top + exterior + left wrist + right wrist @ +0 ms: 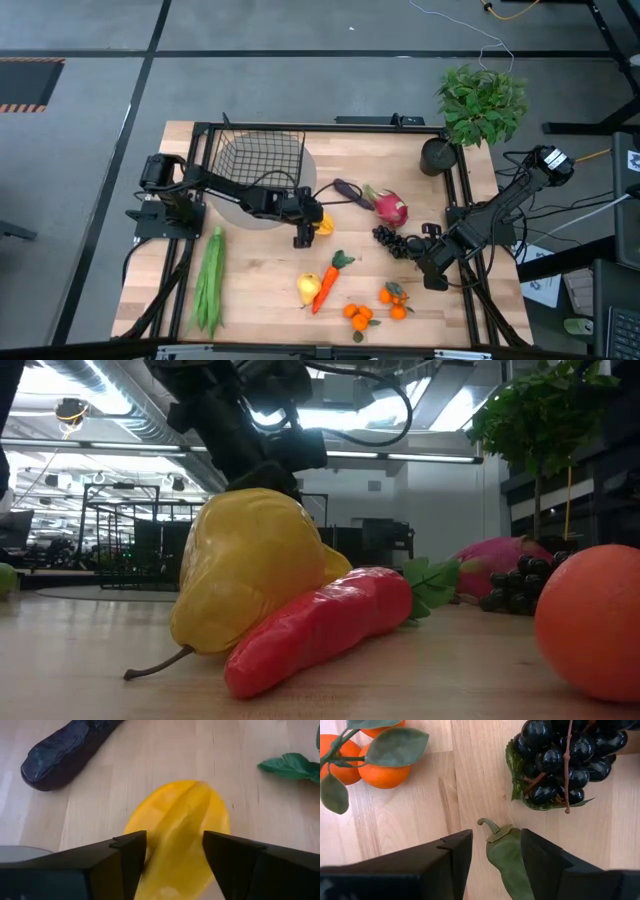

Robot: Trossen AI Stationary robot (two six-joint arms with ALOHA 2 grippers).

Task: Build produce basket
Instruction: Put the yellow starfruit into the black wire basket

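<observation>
Left gripper (303, 238) is closed around the yellow pepper (324, 224) near the table centre; the right gripper (436, 276) is part open above a green pepper (510, 862).

At 6 o'clock of the table (260, 280) lie the oranges (360, 317), with the yellow pear (308, 289) and the carrot (327, 284) touching just beyond. The green beans (209, 281) lie at 8 o'clock. The right gripper, at 4 o'clock, has its fingers (450, 855) parted above the green pepper, near the dark grapes (392, 239). Farther, at 1 o'clock, are the eggplant (349, 192) and the dragon fruit (390, 208). The basket (260, 157) stands at 11 o'clock, with no produce visible in it.
</observation>
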